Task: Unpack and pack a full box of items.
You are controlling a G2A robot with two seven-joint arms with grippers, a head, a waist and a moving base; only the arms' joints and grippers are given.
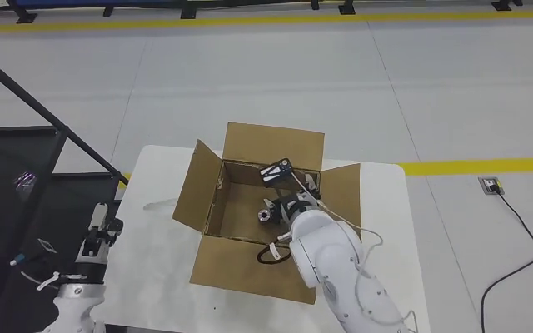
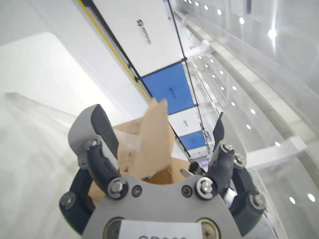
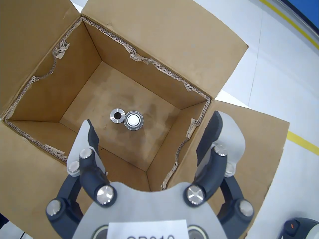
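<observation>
From above, the right arm (image 1: 325, 250) hides part of the floor of the box (image 1: 271, 146)

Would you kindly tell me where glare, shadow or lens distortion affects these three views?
Left wrist view: ceiling lights glare and the table washes out beyond the open left hand. Right wrist view: the box interior is shaded, its metal pieces glint, the yellow floor line bows. Top view: even light, no glare.
</observation>
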